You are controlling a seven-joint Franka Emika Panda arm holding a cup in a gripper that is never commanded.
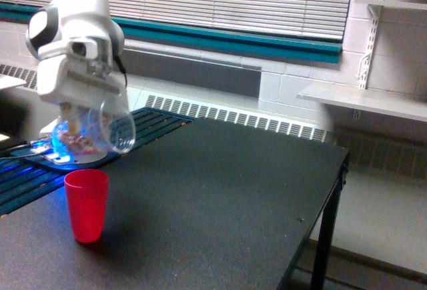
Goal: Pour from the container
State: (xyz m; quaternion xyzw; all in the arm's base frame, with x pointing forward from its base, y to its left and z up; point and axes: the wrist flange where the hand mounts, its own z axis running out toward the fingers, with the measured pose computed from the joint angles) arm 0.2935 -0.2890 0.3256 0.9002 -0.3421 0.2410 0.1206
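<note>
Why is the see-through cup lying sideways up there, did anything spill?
Nothing has spilled. The hand holds the clear cup tipped on its side just above the red cup, its mouth facing the exterior view's right. The pinkish bits are inside it, and the table looks clean.

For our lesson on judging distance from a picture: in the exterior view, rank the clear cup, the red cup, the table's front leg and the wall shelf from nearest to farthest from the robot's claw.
1. Clear cup, held in the claw.
2. Red cup, just below.
3. Table's front leg, lower on the exterior view's right.
4. Wall shelf, far on the exterior view's right; close to the leg in distance, so this order is less sure.
</note>
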